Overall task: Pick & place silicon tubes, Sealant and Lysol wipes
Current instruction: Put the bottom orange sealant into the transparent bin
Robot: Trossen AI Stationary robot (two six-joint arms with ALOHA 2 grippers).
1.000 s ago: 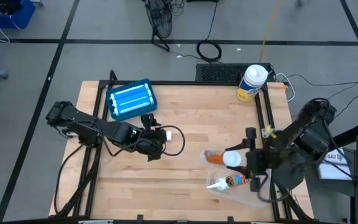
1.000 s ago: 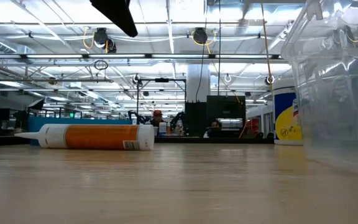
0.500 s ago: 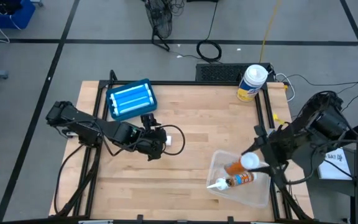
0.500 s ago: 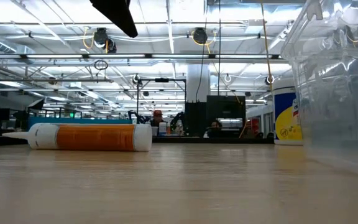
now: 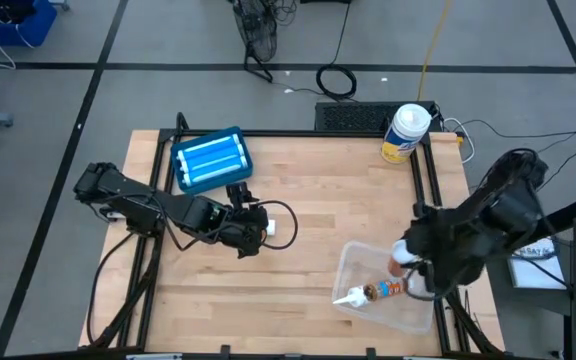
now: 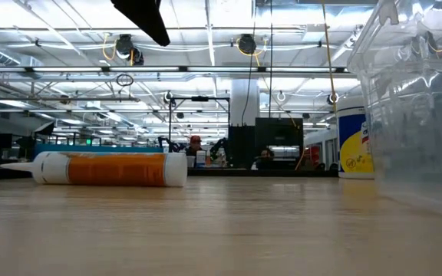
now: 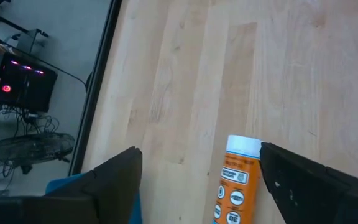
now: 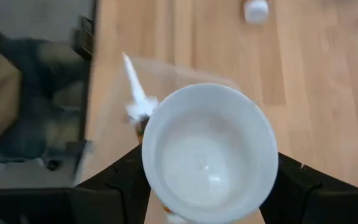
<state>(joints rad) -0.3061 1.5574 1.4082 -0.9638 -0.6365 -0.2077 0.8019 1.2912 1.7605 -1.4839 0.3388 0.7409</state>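
Observation:
My right gripper [image 5: 418,265] is shut on an orange sealant tube [image 5: 400,256] above the clear plastic bin [image 5: 353,262] at the near right. The right wrist view shows the tube's round white end [image 8: 207,146] between the fingers. A second tube [image 5: 378,291] lies in the bin. My left gripper [image 5: 258,228] is open at mid-table, its fingers either side of a third orange tube [image 7: 235,186] lying on the wood, which also shows in the low view [image 6: 110,169]. The Lysol wipes [image 5: 406,133] stand upright at the far right corner. My right gripper pinches the orange tube between its two fingers [image 8: 120,183], on the tube's sides just behind its white flat end [image 8: 166,118]. The fingers point down from above. The tube is lifted clear over the bin, standing steeply with the white end up. Its lower end is hidden.
A blue box [image 5: 211,160] lies at the far left of the table. The clear bin's wall [image 6: 413,115] fills the right of the low view, with the Lysol canister [image 6: 355,142] behind it. Bare wood lies between the arms.
My right gripper has carried its orange tube from over the table toward the right edge, over the bin, and tipped it from slanting to steeply upright. The tube between the left gripper's fingers has turned a little on the table.

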